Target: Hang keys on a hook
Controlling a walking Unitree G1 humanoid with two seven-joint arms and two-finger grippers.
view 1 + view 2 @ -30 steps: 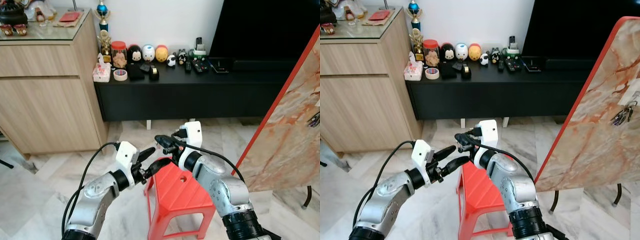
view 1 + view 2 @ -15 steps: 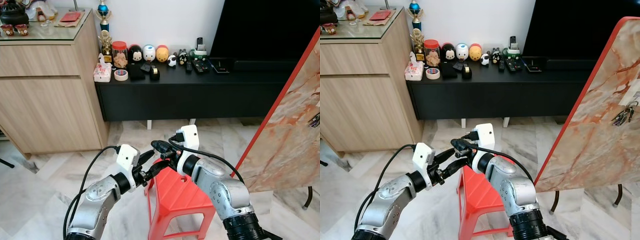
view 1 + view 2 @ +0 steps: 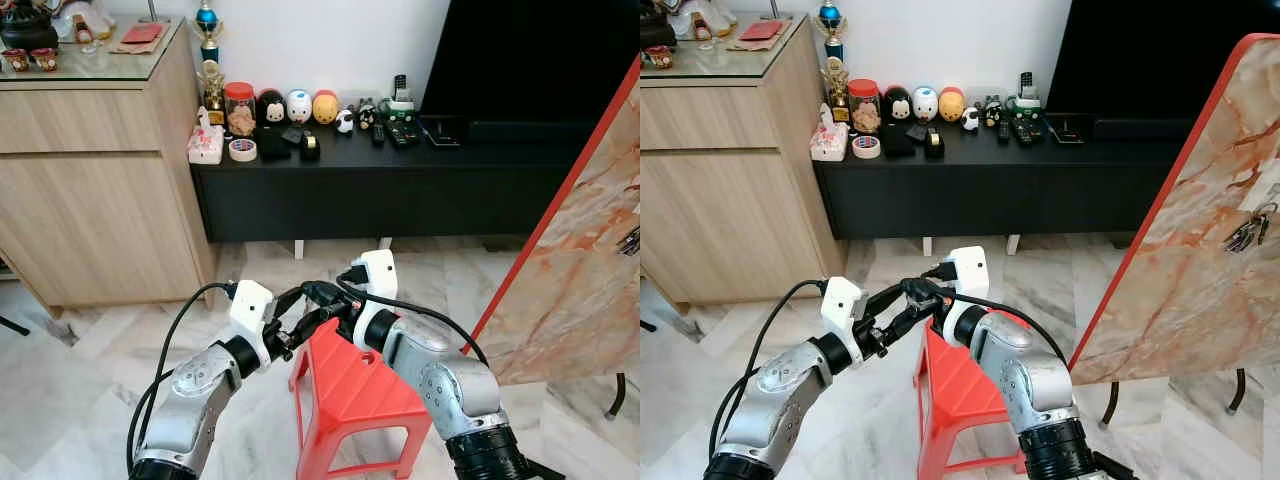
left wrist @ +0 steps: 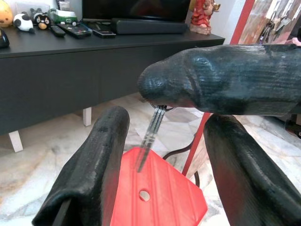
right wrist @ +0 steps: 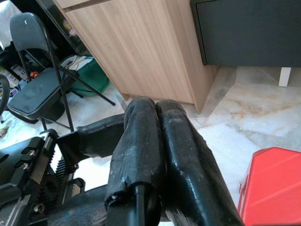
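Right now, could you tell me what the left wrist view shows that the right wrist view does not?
The left wrist view shows the keys hanging from the right gripper's fingers, between the open left gripper's fingers, with the TV console behind. The right wrist view instead shows the right gripper pressed shut, a wooden cabinet and a folding chair. Both include the red stool and the marble floor.
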